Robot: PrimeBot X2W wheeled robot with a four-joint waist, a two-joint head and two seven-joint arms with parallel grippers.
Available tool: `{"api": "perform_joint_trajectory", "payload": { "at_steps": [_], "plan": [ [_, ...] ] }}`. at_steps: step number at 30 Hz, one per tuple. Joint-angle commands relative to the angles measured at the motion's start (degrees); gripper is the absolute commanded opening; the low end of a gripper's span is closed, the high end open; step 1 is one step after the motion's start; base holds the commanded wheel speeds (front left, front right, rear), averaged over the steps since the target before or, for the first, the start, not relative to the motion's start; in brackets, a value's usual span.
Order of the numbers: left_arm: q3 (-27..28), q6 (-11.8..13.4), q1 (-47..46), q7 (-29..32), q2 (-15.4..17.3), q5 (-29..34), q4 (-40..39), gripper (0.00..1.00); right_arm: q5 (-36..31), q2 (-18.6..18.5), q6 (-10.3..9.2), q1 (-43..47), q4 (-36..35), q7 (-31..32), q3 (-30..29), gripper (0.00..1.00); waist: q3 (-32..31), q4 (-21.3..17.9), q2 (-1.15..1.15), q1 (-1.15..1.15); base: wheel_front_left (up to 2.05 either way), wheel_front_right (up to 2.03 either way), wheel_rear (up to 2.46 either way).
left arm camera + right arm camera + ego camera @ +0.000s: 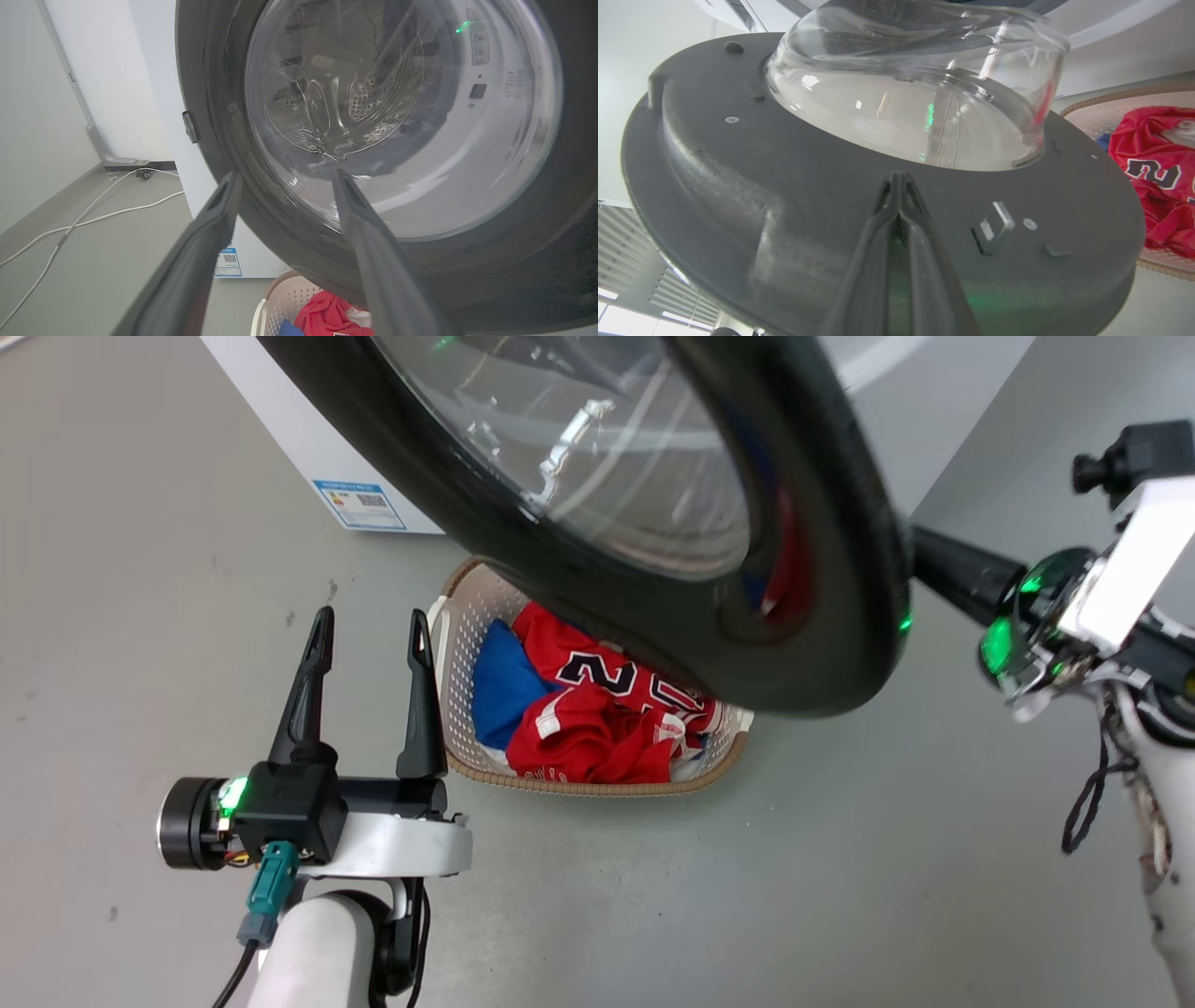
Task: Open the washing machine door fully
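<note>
The washing machine door stands swung out from the machine, a glossy black disc with a clear glass bowl in its centre. My right gripper reaches in behind the door's right edge. In the right wrist view my right gripper is shut, with nothing between its fingers. Its tips lie at the door's grey inner face, just below the glass bowl and left of the metal latch. My left gripper is open at the lower left, apart from the door. The door's outer side looms ahead of the left gripper.
A beige laundry basket with a red jersey and blue cloth sits on the floor under the door, just right of my left gripper. The white machine body stands behind. White cables run across the grey floor to the left.
</note>
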Motion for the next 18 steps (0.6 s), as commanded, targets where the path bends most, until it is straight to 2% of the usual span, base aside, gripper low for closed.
{"api": "perform_joint_trajectory", "payload": {
  "at_steps": [1,11,18],
  "plan": [
    [0.14,-0.13,0.64,-0.16,-0.06,0.1,0.0,1.0,0.51,0.65,0.16,0.74,-0.67,0.24,0.23,0.0,-0.5,-0.13,0.0,0.0,0.0,0.0,0.0],
    [-0.24,-0.2,2.62,-0.16,-0.07,0.39,0.38,1.0,1.98,4.27,0.16,11.22,-10.64,0.86,3.34,0.0,-3.97,0.31,0.0,0.0,0.0,0.0,0.0],
    [-0.07,-0.34,3.86,-0.16,-0.06,0.56,0.64,1.0,2.38,6.77,0.16,16.43,-14.53,1.08,6.35,0.0,-5.71,0.44,0.0,0.0,0.0,0.0,0.0]
  ]
}}
